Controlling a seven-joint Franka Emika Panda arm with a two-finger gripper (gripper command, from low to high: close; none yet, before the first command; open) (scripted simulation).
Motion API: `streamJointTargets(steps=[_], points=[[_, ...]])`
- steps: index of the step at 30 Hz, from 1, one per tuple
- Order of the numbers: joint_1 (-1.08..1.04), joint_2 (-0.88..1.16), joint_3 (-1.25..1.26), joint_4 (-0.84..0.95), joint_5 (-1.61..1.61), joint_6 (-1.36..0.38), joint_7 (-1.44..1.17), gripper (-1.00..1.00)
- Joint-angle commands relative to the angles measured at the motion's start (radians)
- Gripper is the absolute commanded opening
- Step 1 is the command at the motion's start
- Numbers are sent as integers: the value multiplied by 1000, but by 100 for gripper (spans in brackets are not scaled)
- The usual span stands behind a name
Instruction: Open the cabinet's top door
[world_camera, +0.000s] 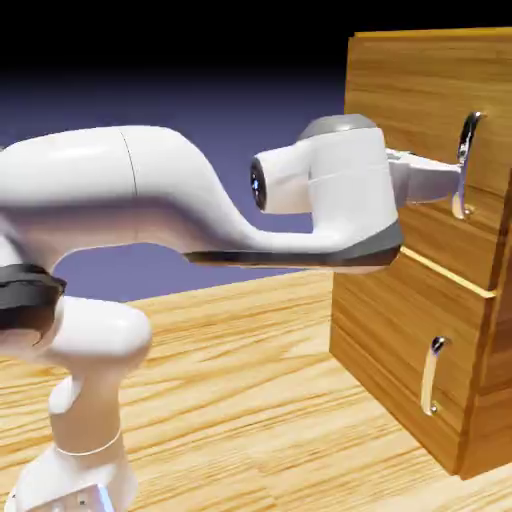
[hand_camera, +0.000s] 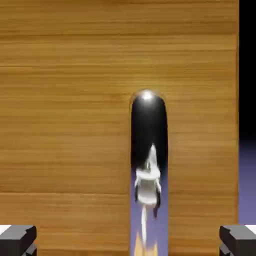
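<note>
Two door panels stack on the cabinet (world_camera: 430, 250) at the exterior view's right, and the top door (world_camera: 425, 110) stands closed. The white arm (world_camera: 150, 195) reaches level across the table (world_camera: 230, 400) toward it. The gripper (world_camera: 445, 180) points at the long silver handle (world_camera: 465, 165), its fingers (hand_camera: 17, 240) spread wide on either side, holding nothing.

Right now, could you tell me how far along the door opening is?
Done: the arm has reached the cabinet, and the gripper is at the top door's handle. In hand: the fingers stand wide apart either side of the handle, not yet closed. Left: gripping and pulling; the door looks shut, flush with the cabinet front.
</note>
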Motion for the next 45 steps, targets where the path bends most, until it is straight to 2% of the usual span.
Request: streamJointTargets(steps=[1,6,7,26,36,45], points=[[38,10,-25,27,-1,-4,0,0],[190,50,-122,133,-7,-19,1,0],[190,50,-122,133,-7,-19,1,-100],[-462,34,385,-336,320,-290,-65,-100],[-776,-140,742,-602,704,-473,-232,-100],[-865,-325,1036,-753,1095,-689,-388,-100]])
